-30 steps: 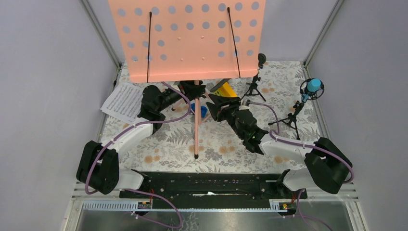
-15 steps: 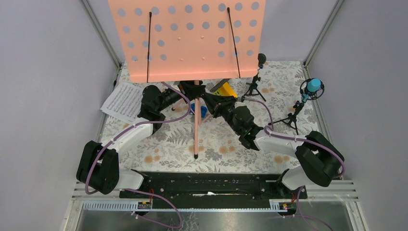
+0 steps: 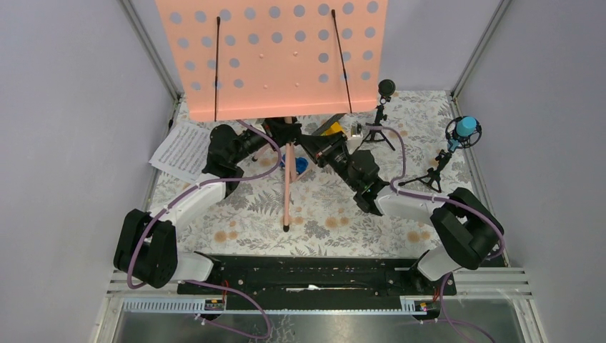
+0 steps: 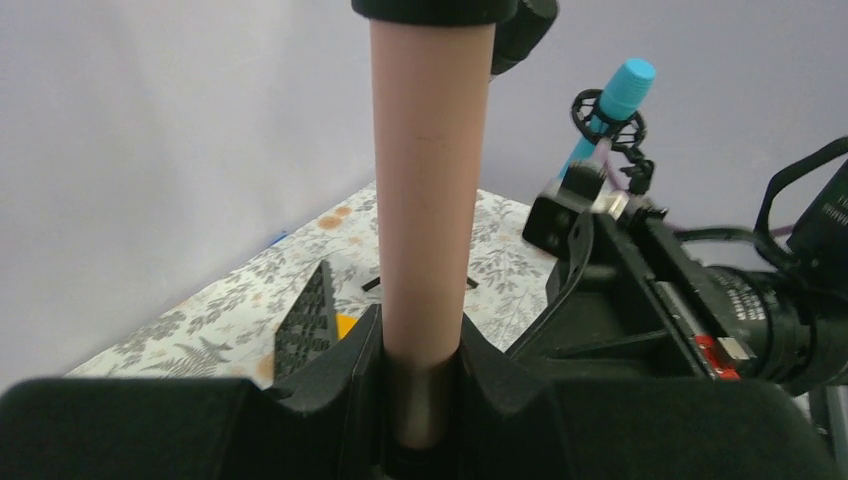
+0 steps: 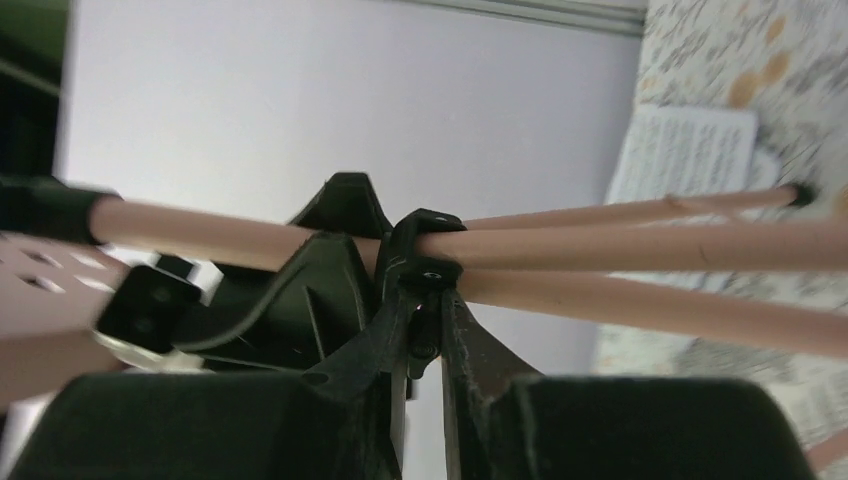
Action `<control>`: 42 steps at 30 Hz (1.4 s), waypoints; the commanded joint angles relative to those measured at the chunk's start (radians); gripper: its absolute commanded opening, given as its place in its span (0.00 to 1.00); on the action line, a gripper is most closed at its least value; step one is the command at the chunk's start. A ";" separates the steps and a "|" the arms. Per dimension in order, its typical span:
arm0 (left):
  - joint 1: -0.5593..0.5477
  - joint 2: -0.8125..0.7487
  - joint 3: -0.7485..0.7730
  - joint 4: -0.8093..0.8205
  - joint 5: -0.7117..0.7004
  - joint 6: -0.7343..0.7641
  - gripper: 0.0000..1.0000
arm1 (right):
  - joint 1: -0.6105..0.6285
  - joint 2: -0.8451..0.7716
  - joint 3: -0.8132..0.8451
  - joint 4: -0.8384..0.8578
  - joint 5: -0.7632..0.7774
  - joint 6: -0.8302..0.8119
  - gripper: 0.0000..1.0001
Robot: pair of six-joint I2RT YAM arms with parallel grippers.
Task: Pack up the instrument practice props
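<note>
The pink perforated music stand (image 3: pixel 275 57) stands at the back, and one leg (image 3: pixel 287 187) reaches toward me. My left gripper (image 3: pixel 274 137) is shut on its pink pole (image 4: pixel 430 200), which fills the gap between the fingers (image 4: pixel 340 365). My right gripper (image 3: pixel 306 141) comes in from the right. It is shut on a small black knob (image 5: pixel 428 335) under the black collar (image 5: pixel 420 245) where the pink legs (image 5: pixel 650 250) meet. White sheet music (image 3: pixel 179 151) lies at the left. The black mic (image 3: pixel 386 88) and the blue mic (image 3: pixel 466 127) stand on tripods at the right.
A small blue toy car (image 3: pixel 301 165) sits beside the stand's leg, and a yellow object (image 3: pixel 330 129) lies behind my right gripper. Grey walls close in both sides. The black rail (image 3: pixel 314 271) runs along the near edge.
My right gripper has moved left and forward to the stand's collar and closed on its knob. The stand's desk and leg have shifted slightly left. The left gripper has kept its hold.
</note>
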 commanded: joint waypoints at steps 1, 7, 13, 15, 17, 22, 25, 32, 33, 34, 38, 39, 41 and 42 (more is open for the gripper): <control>-0.011 0.029 -0.002 -0.150 0.027 -0.033 0.00 | 0.019 0.043 0.152 -0.111 -0.337 -0.525 0.00; -0.011 0.026 -0.002 -0.149 0.028 -0.036 0.00 | 0.037 0.005 0.170 -0.356 -0.324 -1.025 0.00; -0.011 0.024 0.000 -0.146 0.028 -0.037 0.00 | 0.091 -0.095 0.034 -0.282 -0.238 -1.508 0.00; -0.011 0.025 -0.001 -0.144 0.032 -0.040 0.00 | 0.107 -0.116 0.031 -0.312 -0.243 -1.641 0.00; -0.011 0.022 -0.001 -0.145 0.032 -0.041 0.00 | 0.122 -0.133 0.066 -0.415 -0.247 -1.759 0.00; -0.008 0.019 -0.003 -0.133 0.034 -0.054 0.00 | 0.200 -0.152 0.128 -0.621 -0.124 -2.067 0.01; -0.004 0.029 -0.004 -0.117 0.043 -0.072 0.00 | 0.271 -0.132 0.138 -0.662 0.062 -2.256 0.03; 0.005 0.037 -0.005 -0.101 0.055 -0.090 0.00 | 0.425 -0.002 0.099 -0.510 0.463 -2.650 0.01; 0.006 0.037 -0.005 -0.101 0.053 -0.090 0.00 | 0.435 0.012 0.089 -0.461 0.497 -2.689 0.01; 0.007 0.037 -0.005 -0.101 0.053 -0.090 0.00 | 0.443 0.023 0.079 -0.414 0.526 -2.722 0.03; 0.016 0.033 0.000 -0.102 0.059 -0.095 0.00 | 0.478 0.051 0.033 -0.145 0.650 -2.811 0.35; 0.015 0.028 -0.003 -0.105 0.054 -0.092 0.00 | 0.486 0.052 0.024 -0.074 0.677 -2.824 0.41; 0.016 0.020 -0.010 -0.105 0.044 -0.089 0.00 | 0.497 0.049 0.003 0.027 0.727 -2.814 0.50; 0.015 0.019 -0.013 -0.106 0.043 -0.088 0.00 | 0.498 0.042 -0.002 0.047 0.754 -2.784 0.53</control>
